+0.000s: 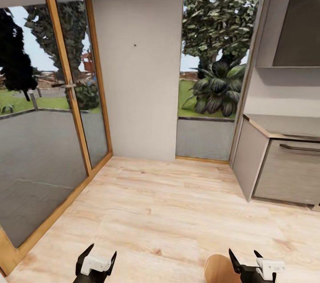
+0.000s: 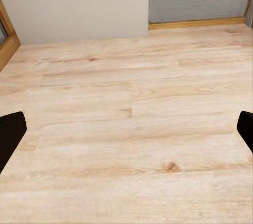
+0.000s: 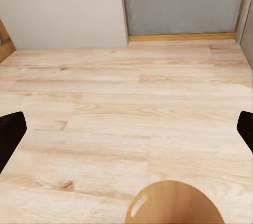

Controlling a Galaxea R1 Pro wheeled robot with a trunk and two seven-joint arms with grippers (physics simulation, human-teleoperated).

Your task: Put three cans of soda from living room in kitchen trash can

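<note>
Fingers spread wide on both arms, nothing between them: the left gripper (image 1: 96,258) hangs low at the near left, the right gripper (image 1: 246,261) low at the near right, each with its 2 black fingers (image 2: 10,135) parted over bare pale wood floor (image 1: 164,203).

We're in the kitchen. Tall wood-framed glass doors (image 1: 58,96) run along the left, a plain wall stands ahead, a narrow window onto the garden sits right of it, and a grey cabinet (image 1: 284,172) under a brownish countertop (image 1: 284,125) holds the far right.

Just beside the right gripper, at the near edge, there's a rounded wood-brown shape (image 1: 222,269). That's possibly the inside of the tash can, but so little of it shows that I can't be sure. No soda cans here.

My read: both hands empty in the kitchen, and this is an arm-moving step. The next move calls for keeping the base still and stretching the right arm out toward the low cabinet at the right.

No brands, labels or writing to read anywhere.
</note>
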